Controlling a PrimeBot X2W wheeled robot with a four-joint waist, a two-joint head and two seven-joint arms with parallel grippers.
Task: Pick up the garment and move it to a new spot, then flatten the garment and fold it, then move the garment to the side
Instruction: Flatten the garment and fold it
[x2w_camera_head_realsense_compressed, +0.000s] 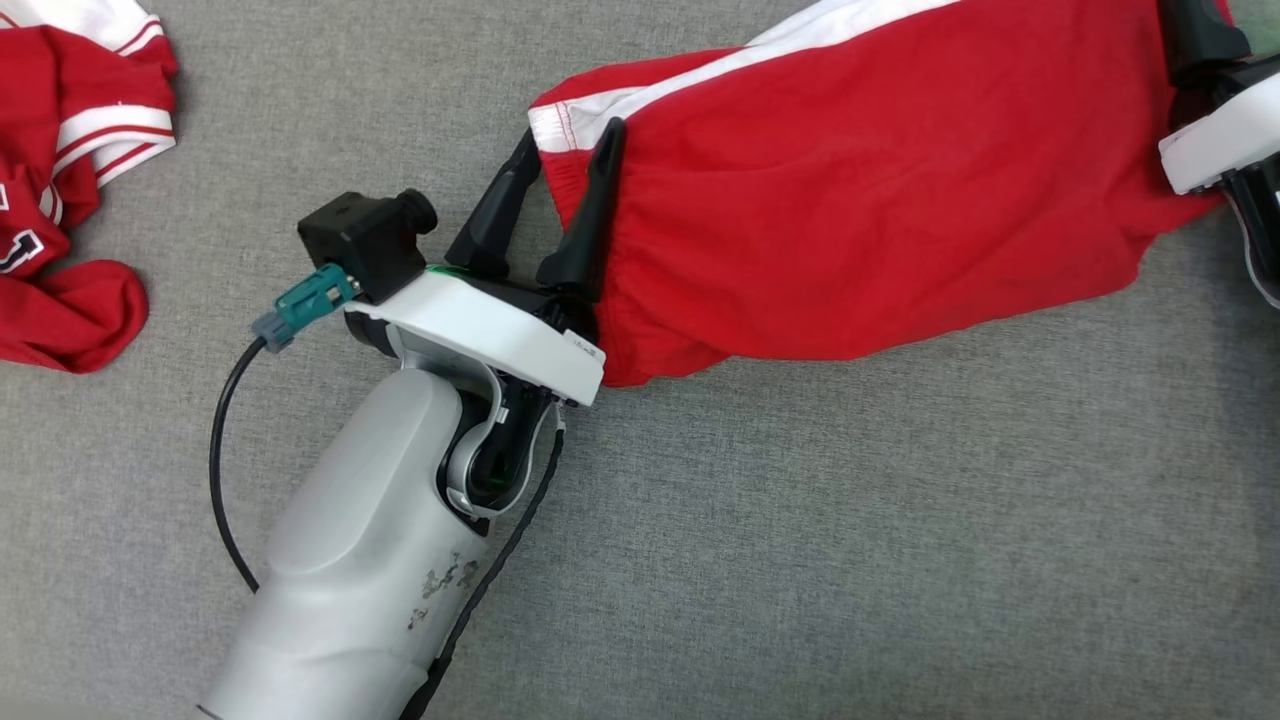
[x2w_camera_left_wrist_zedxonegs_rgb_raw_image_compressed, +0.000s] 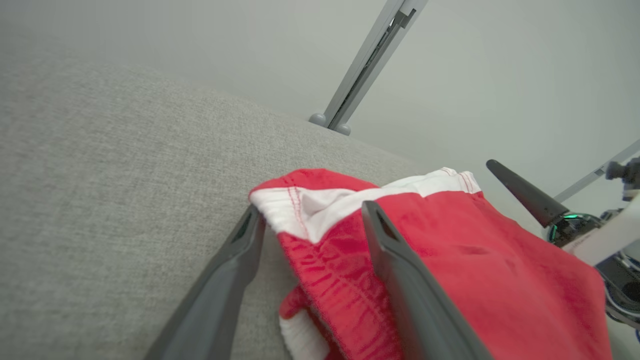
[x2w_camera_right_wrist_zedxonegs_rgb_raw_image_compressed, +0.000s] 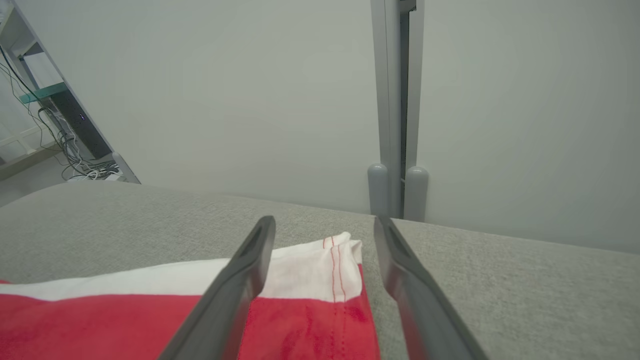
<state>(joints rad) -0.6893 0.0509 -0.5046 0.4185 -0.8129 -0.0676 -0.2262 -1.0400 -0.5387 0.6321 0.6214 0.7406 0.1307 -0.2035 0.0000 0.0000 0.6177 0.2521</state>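
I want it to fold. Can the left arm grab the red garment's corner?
Probably yes: the left arm's fingers are open around the red garment's white-edged corner, with nothing in between.

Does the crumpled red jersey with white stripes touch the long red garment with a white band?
Apart. In the head view, bare grey fabric surface lies between the crumpled red jersey and the long red garment.

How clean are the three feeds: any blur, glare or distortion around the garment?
Head view: soft even light, no glare, garment and left hand sharp. Left wrist view: near fingers soft, and the wide angle bows the grey surface at its far edge. Right wrist view: fingers blurred up close, white hem crisp.
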